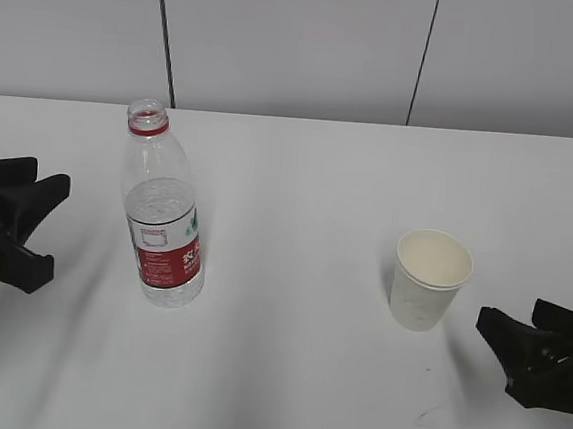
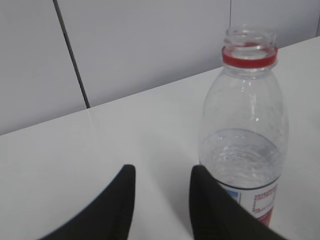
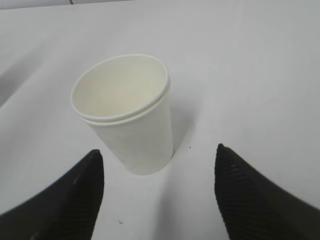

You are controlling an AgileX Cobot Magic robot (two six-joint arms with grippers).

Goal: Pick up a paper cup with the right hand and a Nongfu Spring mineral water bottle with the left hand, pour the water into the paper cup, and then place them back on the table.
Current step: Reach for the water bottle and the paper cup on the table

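Observation:
The clear Nongfu Spring bottle point(image 1: 162, 214) stands upright and uncapped on the white table point(image 1: 310, 176), left of centre, with a red neck ring and a red-and-white label. My left gripper point(image 1: 49, 176) is open and empty to its left, apart from it. In the left wrist view the bottle point(image 2: 245, 125) stands just beyond and right of the open gripper point(image 2: 164, 172). The off-white paper cup point(image 1: 429, 279) stands upright right of centre. My right gripper point(image 1: 511, 314) is open and empty just right of it. In the right wrist view the cup point(image 3: 125, 115) sits ahead of the open gripper point(image 3: 157, 152), nearer the left finger.
A grey panelled wall point(image 1: 301, 45) with dark vertical seams runs along the table's far edge. A small dark scuff point(image 1: 429, 418) marks the table near the front right. Bare tabletop lies between bottle and cup.

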